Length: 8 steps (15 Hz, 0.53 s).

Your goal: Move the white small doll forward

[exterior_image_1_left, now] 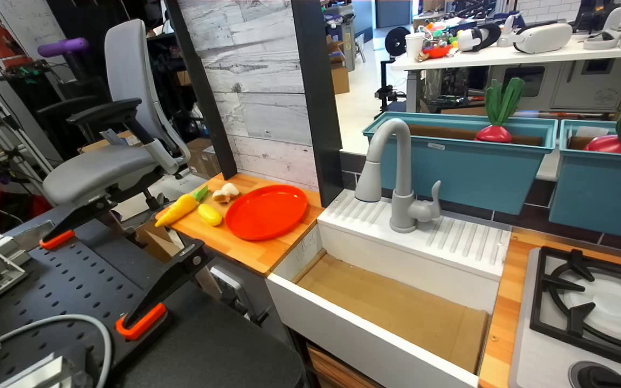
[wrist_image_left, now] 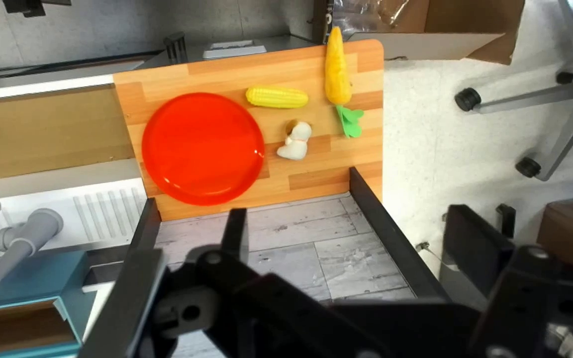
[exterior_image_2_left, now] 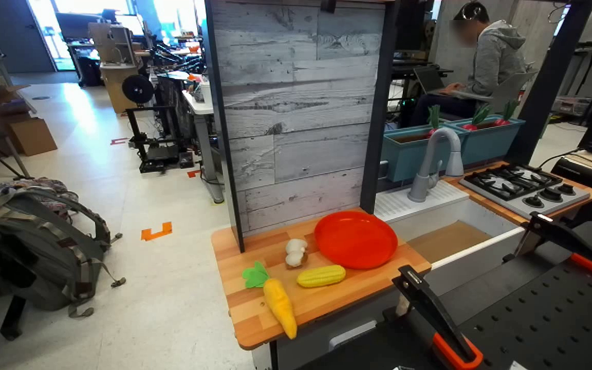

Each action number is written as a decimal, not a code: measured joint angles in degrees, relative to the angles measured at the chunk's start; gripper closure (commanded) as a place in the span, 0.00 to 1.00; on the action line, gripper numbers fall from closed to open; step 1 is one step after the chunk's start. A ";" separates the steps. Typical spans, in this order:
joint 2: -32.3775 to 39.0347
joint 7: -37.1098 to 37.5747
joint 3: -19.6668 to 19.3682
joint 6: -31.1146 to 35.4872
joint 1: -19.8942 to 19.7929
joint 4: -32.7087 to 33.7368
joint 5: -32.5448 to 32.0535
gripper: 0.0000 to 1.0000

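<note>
Beside the plate [wrist_image_left: 203,149], a white doll [wrist_image_left: 295,148]; fingers [wrist_image_left: 474,248] apart.

In the wrist view, a red plate [wrist_image_left: 203,149] lies on a wooden counter [wrist_image_left: 316,174], ahead and left of the tool [wrist_image_left: 336,248]. Also ahead are a yellow toy corn [wrist_image_left: 277,97] and, to the right, a carrot-shaped toy [wrist_image_left: 337,74], with its tip over the counter's edge. A grey faucet [wrist_image_left: 43,227] and a teal planter [wrist_image_left: 57,271] stand well to the tool's left.
</note>
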 measured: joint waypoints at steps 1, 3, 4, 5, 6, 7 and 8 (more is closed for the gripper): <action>1.89 0.24 0.53 1.23 0.10 0.00 -0.66 0.00; 5.59 1.11 1.30 3.45 0.36 0.04 -2.59 0.00; 7.47 2.01 1.51 4.77 0.49 0.06 -3.87 0.00; 9.41 3.20 1.61 6.22 0.59 0.15 -5.18 0.00; 11.42 4.30 1.62 7.35 0.72 0.30 -6.35 0.00; 13.52 5.52 1.61 8.58 0.81 0.48 -7.37 0.00; 15.75 6.98 1.55 9.90 0.98 0.73 -8.43 0.00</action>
